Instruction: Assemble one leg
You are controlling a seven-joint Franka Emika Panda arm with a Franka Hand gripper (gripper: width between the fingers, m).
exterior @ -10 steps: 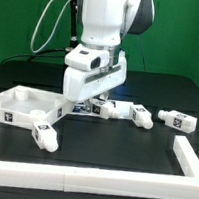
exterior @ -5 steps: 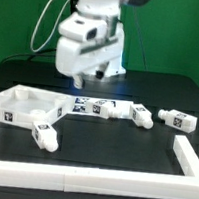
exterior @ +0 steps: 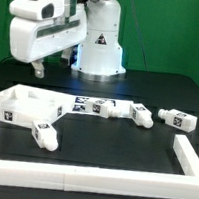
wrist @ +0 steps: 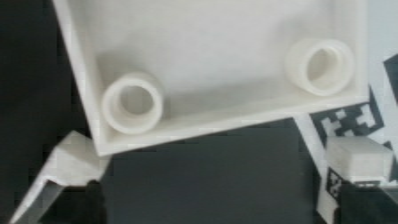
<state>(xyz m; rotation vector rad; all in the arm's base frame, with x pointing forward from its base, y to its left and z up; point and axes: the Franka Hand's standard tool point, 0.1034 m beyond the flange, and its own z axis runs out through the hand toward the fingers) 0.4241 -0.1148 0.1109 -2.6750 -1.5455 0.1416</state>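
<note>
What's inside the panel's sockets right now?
The panel shows two sockets in the wrist view, both apparently empty. Its other corners are out of frame.

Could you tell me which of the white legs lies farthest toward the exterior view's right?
The leg lying alone, set apart by a gap from the others, which lie nearer the panel.
</note>
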